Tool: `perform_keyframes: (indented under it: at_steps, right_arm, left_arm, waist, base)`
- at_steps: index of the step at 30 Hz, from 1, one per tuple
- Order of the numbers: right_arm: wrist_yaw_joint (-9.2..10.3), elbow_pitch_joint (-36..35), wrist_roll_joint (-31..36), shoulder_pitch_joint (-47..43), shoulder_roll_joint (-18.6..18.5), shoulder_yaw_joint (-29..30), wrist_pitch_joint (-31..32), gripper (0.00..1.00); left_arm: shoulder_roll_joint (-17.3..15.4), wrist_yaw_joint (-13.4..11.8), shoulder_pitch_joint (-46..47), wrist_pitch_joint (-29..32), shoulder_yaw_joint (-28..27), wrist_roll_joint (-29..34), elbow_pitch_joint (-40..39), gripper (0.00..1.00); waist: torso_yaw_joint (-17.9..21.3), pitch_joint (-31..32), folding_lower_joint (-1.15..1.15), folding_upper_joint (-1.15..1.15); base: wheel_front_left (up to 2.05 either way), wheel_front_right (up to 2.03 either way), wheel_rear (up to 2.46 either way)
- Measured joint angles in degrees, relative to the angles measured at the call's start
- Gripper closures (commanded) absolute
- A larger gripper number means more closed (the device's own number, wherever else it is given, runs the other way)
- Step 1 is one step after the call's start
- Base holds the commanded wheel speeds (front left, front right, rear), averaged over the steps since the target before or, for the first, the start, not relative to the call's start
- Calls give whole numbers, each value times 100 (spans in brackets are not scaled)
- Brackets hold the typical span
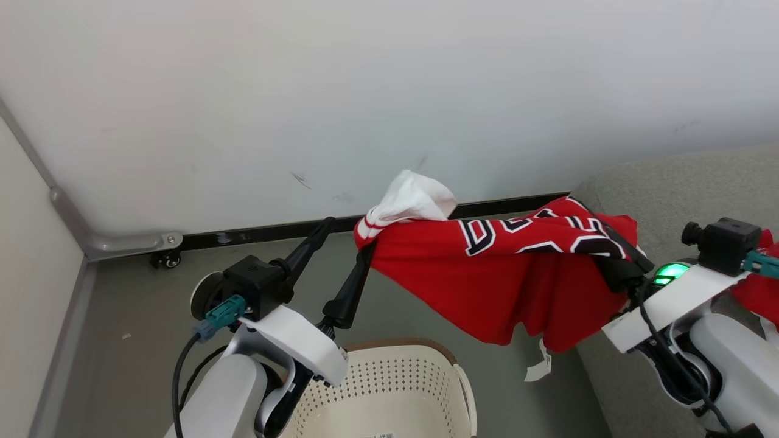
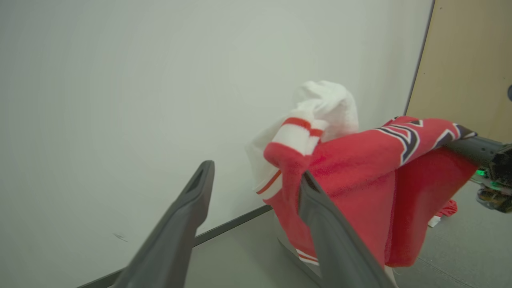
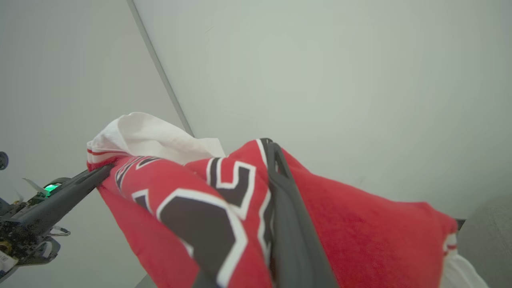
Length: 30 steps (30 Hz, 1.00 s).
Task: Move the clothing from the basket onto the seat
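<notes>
The basket (image 1: 395,377) sits below my arms, showing its perforated wall and a label sticker (image 1: 380,435) whose print is too small to read; the clothing (image 1: 487,280) hangs stretched in the air above it, beside the seat (image 1: 688,188); black, white-edged block letters cross it, but I cannot read the word; my right gripper (image 1: 618,255) is clamped on one end; my left gripper (image 1: 347,237) stands wide apart, with cloth hooked over one finger.
</notes>
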State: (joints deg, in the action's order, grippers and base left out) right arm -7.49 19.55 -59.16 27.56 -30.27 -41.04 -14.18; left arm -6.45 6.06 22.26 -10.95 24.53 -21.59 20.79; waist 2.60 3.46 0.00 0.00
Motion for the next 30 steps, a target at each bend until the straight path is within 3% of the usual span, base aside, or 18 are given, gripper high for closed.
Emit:
perform_keyframes:
  at_steps: [13,30]
  right_arm:
    - [1,348,203,-294,-172,1036,-1,100]
    - [1,489,561,-868,-160,2039,-1,100]
  left_arm:
    - [-9,49,-105,-94,172,-157,19,0]
    - [26,102,-226,-121,1007,-207,-222,0]
  waist:
    - [180,-90,0,0]
    - [422,-124,0,0]
  base:
    - [0,0,0]
    - [0,0,0]
